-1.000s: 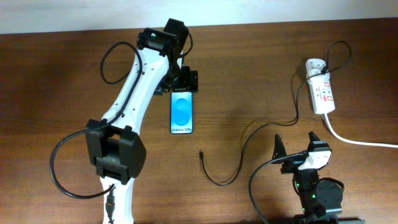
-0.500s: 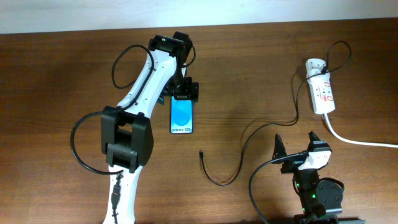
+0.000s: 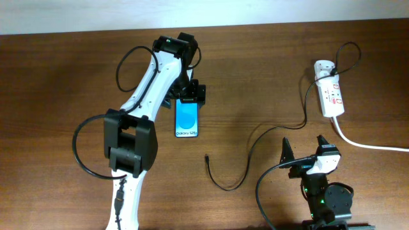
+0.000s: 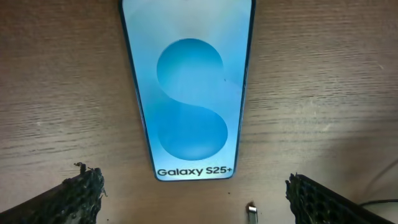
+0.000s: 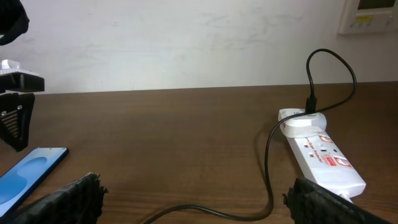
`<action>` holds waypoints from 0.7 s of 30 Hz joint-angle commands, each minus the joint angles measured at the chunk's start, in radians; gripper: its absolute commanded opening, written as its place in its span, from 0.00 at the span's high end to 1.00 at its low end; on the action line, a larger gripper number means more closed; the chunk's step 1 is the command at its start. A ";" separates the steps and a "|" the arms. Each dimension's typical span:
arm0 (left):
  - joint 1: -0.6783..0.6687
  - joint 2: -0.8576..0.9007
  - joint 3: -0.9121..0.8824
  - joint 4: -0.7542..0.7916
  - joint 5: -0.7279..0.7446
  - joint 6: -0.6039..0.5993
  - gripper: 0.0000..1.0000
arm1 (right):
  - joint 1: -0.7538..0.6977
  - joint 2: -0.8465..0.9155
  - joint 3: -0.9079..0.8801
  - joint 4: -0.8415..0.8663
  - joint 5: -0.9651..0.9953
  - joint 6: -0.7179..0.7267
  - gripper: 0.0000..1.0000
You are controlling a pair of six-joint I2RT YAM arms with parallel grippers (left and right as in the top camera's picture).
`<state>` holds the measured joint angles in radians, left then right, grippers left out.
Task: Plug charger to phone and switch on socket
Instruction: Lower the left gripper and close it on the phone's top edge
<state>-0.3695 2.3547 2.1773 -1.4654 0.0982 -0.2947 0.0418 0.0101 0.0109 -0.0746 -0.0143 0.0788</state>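
Both grippers stand with their jaws spread wide and nothing between them. The left gripper (image 3: 190,94) hangs over the far end of the phone (image 3: 187,117), which lies flat on the wooden table (image 3: 64,76), screen up. Its long axis runs from the far side of the table toward the robot. The "Galaxy S25+" lettering sits at the near end, and in the left wrist view the two fingertips (image 4: 81,196) frame that end from either side, apart from it.

The charger (image 3: 229,188) is plugged by its white adapter (image 3: 324,67) into the far end of the socket (image 3: 330,96), over on the right. From there its thin black cable trails down across the table and curls back up to a loose plug tip (image 3: 207,157). That tip is what matters. It lies near the phone's lettered end — just past it toward the robot and a little to the right — and touches neither the phone nor a gripper. It points roughly back up along the phone's length.

The right gripper (image 3: 305,148) waits raised by its base, well apart from the tip. The left looks nearer to the plug, I'd say, whereas the right is closer to the socket and its red switches — a natural split of the work.
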 commanded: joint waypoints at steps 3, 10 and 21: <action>0.004 0.009 0.014 0.038 -0.043 0.008 0.01 | -0.004 -0.006 -0.005 -0.005 0.012 0.003 0.02; 0.004 0.003 0.014 -0.010 -0.054 0.008 0.01 | -0.004 -0.006 -0.005 -0.005 0.012 0.003 0.02; 0.004 0.003 -0.193 0.232 -0.035 -0.098 0.01 | -0.004 -0.006 -0.005 -0.005 0.011 0.003 0.02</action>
<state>-0.3691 2.3550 2.0003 -1.2461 0.0555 -0.3138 0.0418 0.0101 0.0109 -0.0746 -0.0147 0.0788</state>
